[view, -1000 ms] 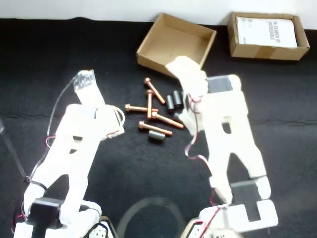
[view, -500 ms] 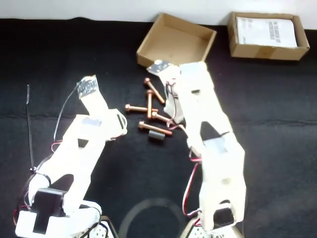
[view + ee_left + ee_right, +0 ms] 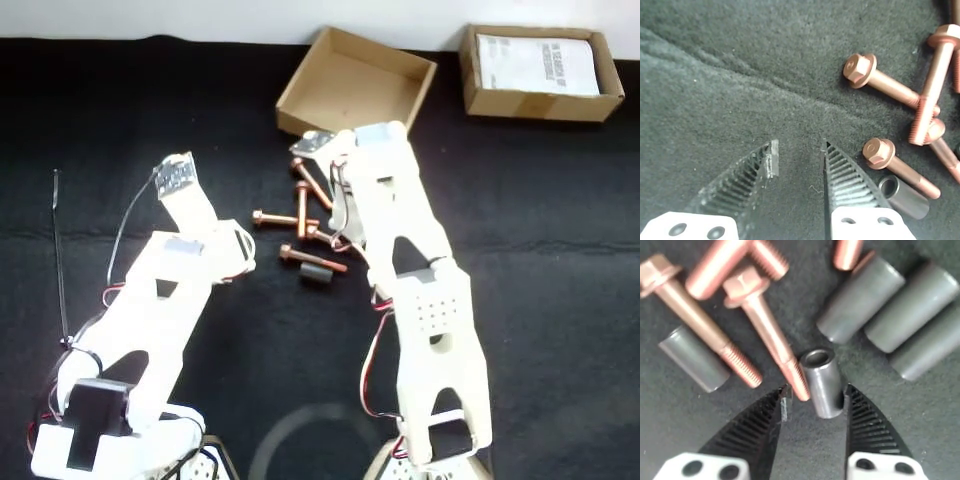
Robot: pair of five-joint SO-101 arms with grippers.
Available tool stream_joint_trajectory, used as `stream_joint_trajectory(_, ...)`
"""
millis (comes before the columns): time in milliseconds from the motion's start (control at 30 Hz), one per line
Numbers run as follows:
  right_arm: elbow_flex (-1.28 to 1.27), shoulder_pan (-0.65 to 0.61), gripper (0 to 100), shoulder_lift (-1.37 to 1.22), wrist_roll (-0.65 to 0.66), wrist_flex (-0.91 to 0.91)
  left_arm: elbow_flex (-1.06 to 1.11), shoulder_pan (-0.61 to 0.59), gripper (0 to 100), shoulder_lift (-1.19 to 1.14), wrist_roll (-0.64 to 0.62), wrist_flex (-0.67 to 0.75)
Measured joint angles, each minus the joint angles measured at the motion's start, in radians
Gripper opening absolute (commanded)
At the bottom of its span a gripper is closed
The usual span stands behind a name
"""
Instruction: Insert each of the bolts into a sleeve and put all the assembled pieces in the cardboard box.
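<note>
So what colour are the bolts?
The bolts are shiny copper-orange. The right wrist view shows them best.

Left pincer [image 3: 799, 150] low, jaws parted; right pincer [image 3: 816, 394] low and farther forward, jaws likewise parted.

Overhead view, close wrist views sharing bolts [image 3: 285, 218]

A creased black cloth [image 3: 560, 300] covers the table [image 3: 590, 400], meeting a pale wall [image 3: 200, 18] along the far edge.
</note>
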State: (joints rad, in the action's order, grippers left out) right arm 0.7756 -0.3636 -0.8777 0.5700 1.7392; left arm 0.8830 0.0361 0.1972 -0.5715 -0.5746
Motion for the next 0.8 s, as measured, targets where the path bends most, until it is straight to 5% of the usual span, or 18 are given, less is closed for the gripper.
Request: stream_joint_trajectory(800, 0.032, 0.026, 13.5, -0.074, 0.003, -0.084, 0.0, 0.0, 15, -0.005, 0.0, 0.0)
